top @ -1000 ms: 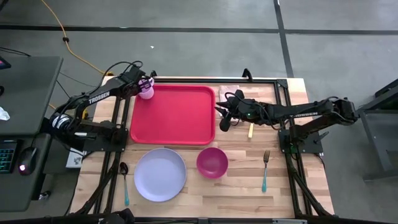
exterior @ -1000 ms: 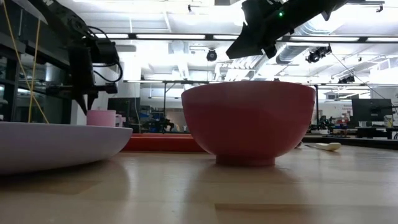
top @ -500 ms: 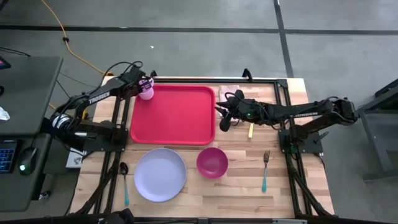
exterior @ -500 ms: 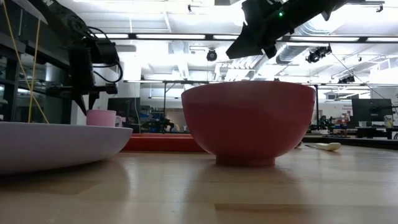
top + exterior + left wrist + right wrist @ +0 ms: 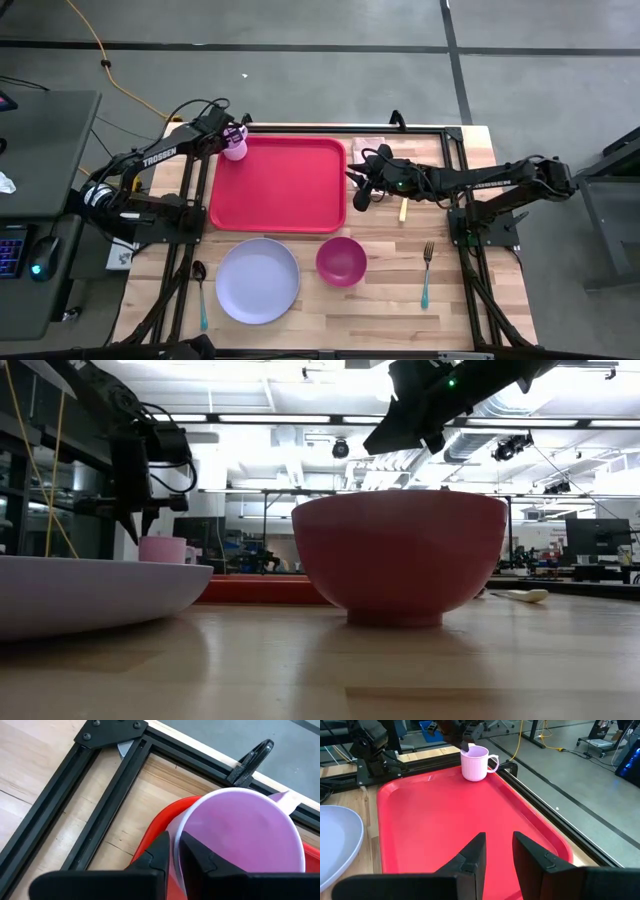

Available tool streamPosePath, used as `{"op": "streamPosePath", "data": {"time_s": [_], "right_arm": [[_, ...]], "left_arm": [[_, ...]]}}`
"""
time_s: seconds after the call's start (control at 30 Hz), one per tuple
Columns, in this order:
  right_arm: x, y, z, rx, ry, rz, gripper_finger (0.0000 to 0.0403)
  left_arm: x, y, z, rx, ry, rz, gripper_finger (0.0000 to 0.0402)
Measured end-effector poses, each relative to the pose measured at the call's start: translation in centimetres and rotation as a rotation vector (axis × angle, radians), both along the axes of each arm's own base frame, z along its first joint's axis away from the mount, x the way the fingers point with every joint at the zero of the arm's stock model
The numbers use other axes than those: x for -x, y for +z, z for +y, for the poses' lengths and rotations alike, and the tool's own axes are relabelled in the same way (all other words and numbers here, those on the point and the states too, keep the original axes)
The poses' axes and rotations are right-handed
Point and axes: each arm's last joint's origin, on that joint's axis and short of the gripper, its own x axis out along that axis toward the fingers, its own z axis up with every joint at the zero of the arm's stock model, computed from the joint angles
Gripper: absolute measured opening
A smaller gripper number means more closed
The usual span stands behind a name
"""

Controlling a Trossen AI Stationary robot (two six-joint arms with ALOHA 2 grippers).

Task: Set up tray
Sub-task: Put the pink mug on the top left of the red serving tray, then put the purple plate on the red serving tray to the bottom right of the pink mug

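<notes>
Placement step: left gripper (image 5: 172, 855) straddles the mug (image 5: 234, 146) rim, fingers slightly parted, at the tray (image 5: 290, 195)'s 11 o'clock corner. Judged next: open wider, lift clear. Right gripper (image 5: 495, 852), parted and empty, hovers at 3 o'clock.

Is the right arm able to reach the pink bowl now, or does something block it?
Probably yes: the right gripper hangs empty by the tray, and the pink bowl stands just in front, nothing between them.

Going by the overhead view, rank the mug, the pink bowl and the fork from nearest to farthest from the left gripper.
From the left gripper, at the tray's far left corner:
1. Mug, right at the fingers, on that corner.
2. Pink bowl, on the table past the tray's near right corner.
3. Fork, on the table's right side.
</notes>
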Motion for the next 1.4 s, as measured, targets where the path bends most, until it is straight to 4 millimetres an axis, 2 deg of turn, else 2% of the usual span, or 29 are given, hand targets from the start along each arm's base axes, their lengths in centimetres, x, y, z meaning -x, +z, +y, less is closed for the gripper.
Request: {"op": "streamPosePath", "data": {"time_s": [0.83,0.93,1.23,1.4], "right_arm": [[0.0,0.0,0.0,-0.003,-0.001,-0.002,0.0073],[0.0,0.0,0.0,-0.003,-0.001,-0.002,0.0073],[0.0,0.0,0.01,-0.003,-0.001,-0.002,0.0073],[0.0,0.0,0.01,-0.003,-0.001,-0.002,0.0073]], "left_arm": [[0.05,0.11,0.01,-0.014,0.007,0.009,0.0076],[0.05,0.1,0.0,-0.014,0.007,0.01,0.0106],[0.04,0.14,0.0,-0.013,0.004,0.001,0.0241],[0.15,0.81,-0.32,-0.024,-0.014,-0.049,0.0273]]}}
